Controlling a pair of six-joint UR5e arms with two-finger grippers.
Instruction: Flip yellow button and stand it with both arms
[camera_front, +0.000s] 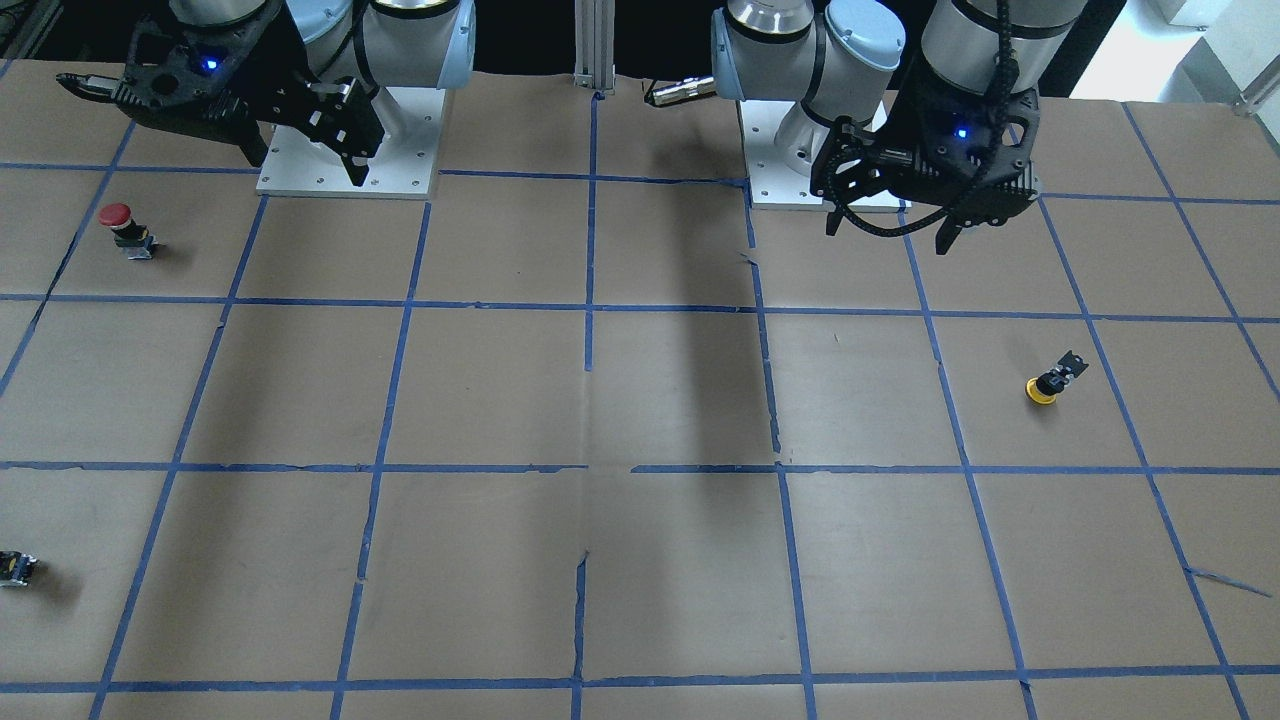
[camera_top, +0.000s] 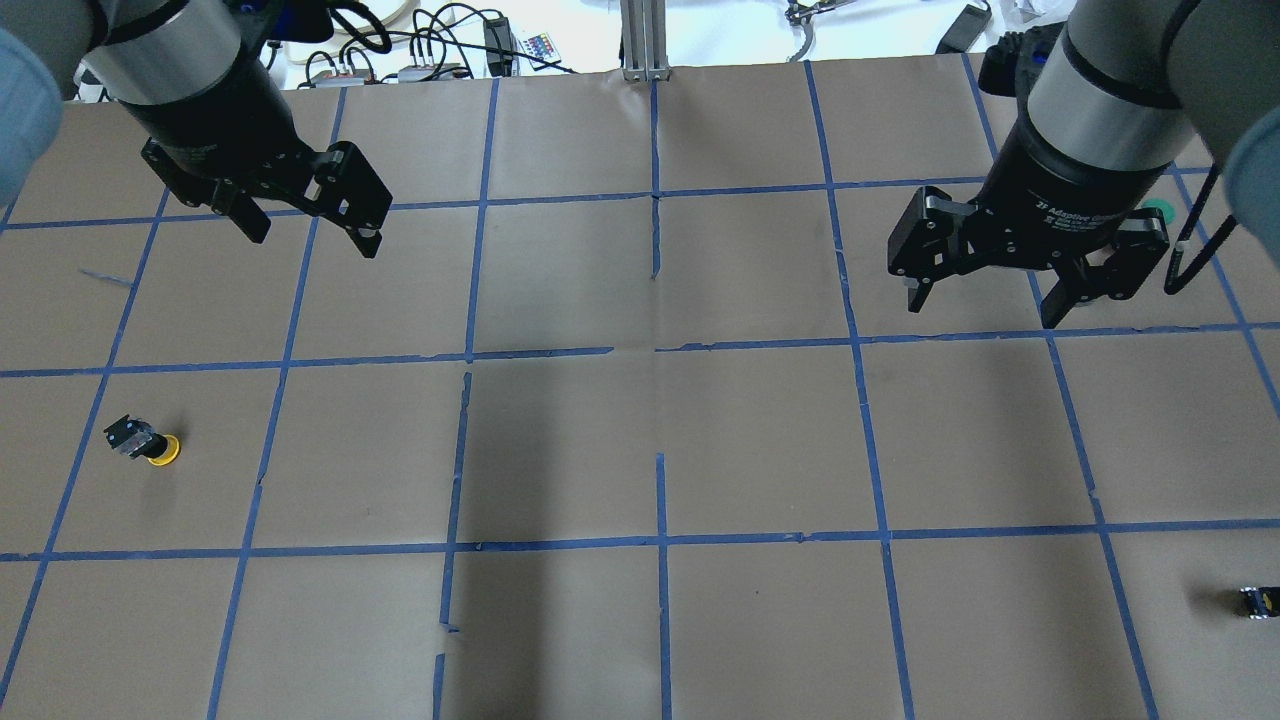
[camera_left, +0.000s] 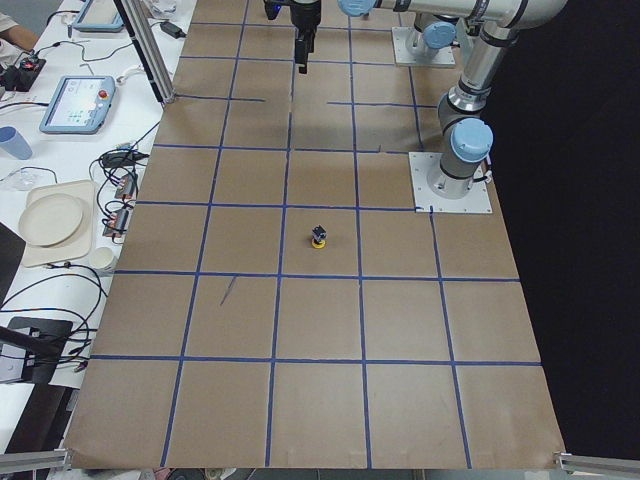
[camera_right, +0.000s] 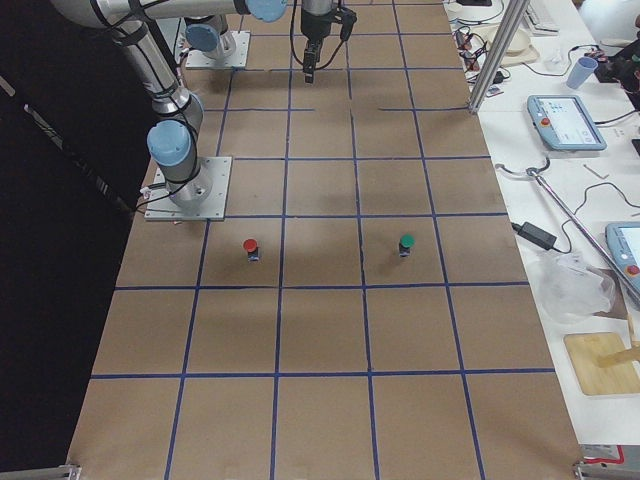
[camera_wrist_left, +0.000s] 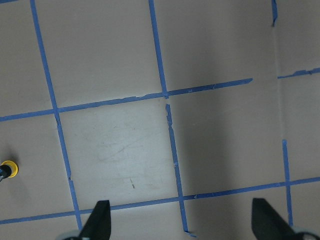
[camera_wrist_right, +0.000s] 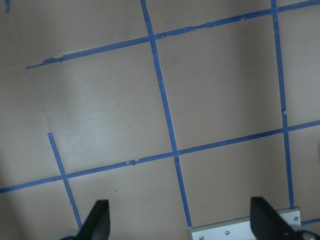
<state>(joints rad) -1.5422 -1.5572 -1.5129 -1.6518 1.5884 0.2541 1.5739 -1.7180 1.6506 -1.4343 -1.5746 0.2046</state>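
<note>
The yellow button sits on the brown paper with its yellow cap down and its black and silver body up. It also shows in the overhead view, the exterior left view and at the left edge of the left wrist view. My left gripper hangs open and empty above the table, well away from the button. My right gripper is open and empty on the other side.
A red-capped button and a green-capped one stand on my right side. The green one's black body shows at the left edge of the front view. The arms' base plates are at the robot's edge.
</note>
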